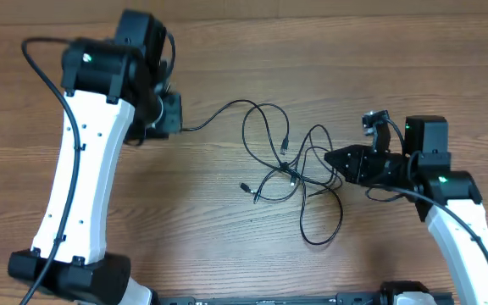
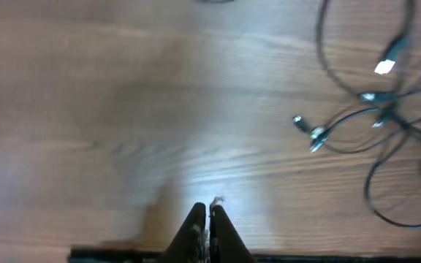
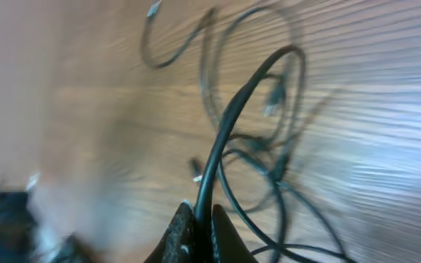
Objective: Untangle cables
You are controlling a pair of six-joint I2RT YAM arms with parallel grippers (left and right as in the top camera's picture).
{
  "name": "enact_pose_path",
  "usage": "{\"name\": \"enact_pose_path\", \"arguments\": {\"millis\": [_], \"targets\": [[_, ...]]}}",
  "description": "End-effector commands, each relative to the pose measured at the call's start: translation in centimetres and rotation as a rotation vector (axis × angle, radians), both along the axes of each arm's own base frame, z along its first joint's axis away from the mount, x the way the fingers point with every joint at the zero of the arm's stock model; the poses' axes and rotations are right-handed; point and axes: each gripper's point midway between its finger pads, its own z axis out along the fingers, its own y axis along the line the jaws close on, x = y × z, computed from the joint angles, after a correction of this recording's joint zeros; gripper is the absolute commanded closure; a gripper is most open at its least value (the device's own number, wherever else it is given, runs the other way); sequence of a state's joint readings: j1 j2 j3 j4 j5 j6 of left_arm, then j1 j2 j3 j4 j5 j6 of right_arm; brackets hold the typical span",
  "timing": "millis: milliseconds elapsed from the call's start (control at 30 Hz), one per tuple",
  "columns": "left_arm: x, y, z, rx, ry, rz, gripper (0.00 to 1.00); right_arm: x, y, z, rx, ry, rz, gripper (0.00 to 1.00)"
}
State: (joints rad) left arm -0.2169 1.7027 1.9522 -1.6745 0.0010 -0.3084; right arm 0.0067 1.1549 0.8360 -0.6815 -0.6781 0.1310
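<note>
Right fingers clamped on a cable, left fingers closed together.

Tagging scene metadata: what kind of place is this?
Likely a robotics lab bench: a wood-grain table, two white robot arms based at its near edge, and tangled cables between them.

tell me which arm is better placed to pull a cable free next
Probably right: the right hand is shut on a cable beside the tangle; the left hand is shut, far from it.

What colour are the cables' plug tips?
Silver plug tips on black cables; clearest in left wrist view.
</note>
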Motion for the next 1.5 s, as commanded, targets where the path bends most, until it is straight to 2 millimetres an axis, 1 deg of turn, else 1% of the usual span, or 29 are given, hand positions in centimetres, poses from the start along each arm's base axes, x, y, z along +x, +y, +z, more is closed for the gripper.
{"name": "enact_pose_path", "arguments": {"millis": [0,67,100,133,167,200,233,333,367,500,600,700,733,767,867,900,967,1033,1100,1233,1367,1467], "targets": [[-1.8,-0.8,-1.5,-0.007,0.010,0.031,0.95,1.6,-5.4,0.2,-0.191,0.008,-0.336,0.96],[-2.0,-2.3,-3.1,-0.035,0.027,-0.006,0.96,1.3,-7.9,-0.5,-0.253,0.067,-0.504,0.96],[-2.0,-3.1,-3.8,-0.047,0.033,-0.025,0.96,1.0,-8.7,-0.9,-0.276,0.091,-0.553,0.96],[-2.0,-4.9,-5.4,-0.075,0.039,-0.059,0.94,0.5,-9.3,-1.4,-0.303,0.120,-0.584,0.96],[-1.9,-5.8,-6.1,-0.093,0.037,-0.079,0.88,0.3,-9.3,-1.6,-0.307,0.130,-0.583,0.96],[-1.9,-6.8,-6.8,-0.115,0.035,-0.102,0.78,0.1,-9.3,-1.8,-0.311,0.141,-0.580,0.96],[-1.9,-7.9,-7.4,-0.138,0.029,-0.125,0.72,0.0,-9.3,-1.9,-0.315,0.148,-0.577,0.96],[-1.6,-11.1,-8.8,-0.214,0.009,-0.192,0.60,-0.3,-9.3,-2.2,-0.320,0.162,-0.571,0.96],[-1.5,-12.2,-9.1,-0.241,0.000,-0.214,0.58,-0.3,-9.3,-2.2,-0.322,0.164,-0.571,0.96],[-1.2,-15.9,-10.4,-0.310,-0.033,-0.294,0.58,-0.7,-9.2,-2.5,-0.325,0.183,-0.567,0.96],[-1.5,-18.2,-11.7,-0.332,-0.016,-0.304,0.58,-1.0,-9.3,-2.7,-0.333,0.196,-0.567,0.96],[-2.6,-21.2,-12.7,-0.390,0.021,-0.357,0.58,-1.2,-9.4,-2.8,-0.341,0.204,-0.570,0.96],[-3.5,-23.2,-13.4,-0.431,0.046,-0.403,0.58,-1.2,-9.4,-2.8,-0.341,0.205,-0.570,0.96],[-4.0,-24.2,-13.7,-0.451,0.062,-0.428,0.58,-1.2,-9.4,-2.8,-0.341,0.205,-0.570,0.96],[-5.7,-26.4,-15.0,-0.471,0.094,-0.516,0.57,-1.2,-9.4,-2.8,-0.341,0.205,-0.570,0.96],[-6.7,-27.3,-15.7,-0.460,0.090,-0.619,0.55,-1.2,-9.4,-2.8,-0.341,0.205,-0.570,0.96],[-7.7,-28.1,-16.1,-0.448,0.066,-0.764,0.50,-1.2,-9.4,-2.8,-0.341,0.205,-0.570,0.96],[-8.4,-29.0,-16.0,-0.452,0.038,-0.849,0.46,-1.2,-9.5,-2.8,-0.344,0.205,-0.572,0.96],[-8.5,-29.8,-15.6,-0.459,-0.002,-0.916,0.44,-1.2,-9.7,-2.8,-0.354,0.204,-0.579,0.96],[-8.2,-30.7,-15.3,-0.467,-0.049,-0.941,0.45,-1.4,-10.1,-2.9,-0.371,0.209,-0.594,0.96],[-8.0,-30.9,-15.2,-0.472,-0.059,-0.942,0.45,-1.3,-10.3,-2.9,-0.372,0.212,-0.614,0.96],[-8.1,-30.9,-15.2,-0.473,-0.057,-0.940,0.46,-1.3,-10.7,-2.9,-0.353,0.231,-0.677,0.96]]}}
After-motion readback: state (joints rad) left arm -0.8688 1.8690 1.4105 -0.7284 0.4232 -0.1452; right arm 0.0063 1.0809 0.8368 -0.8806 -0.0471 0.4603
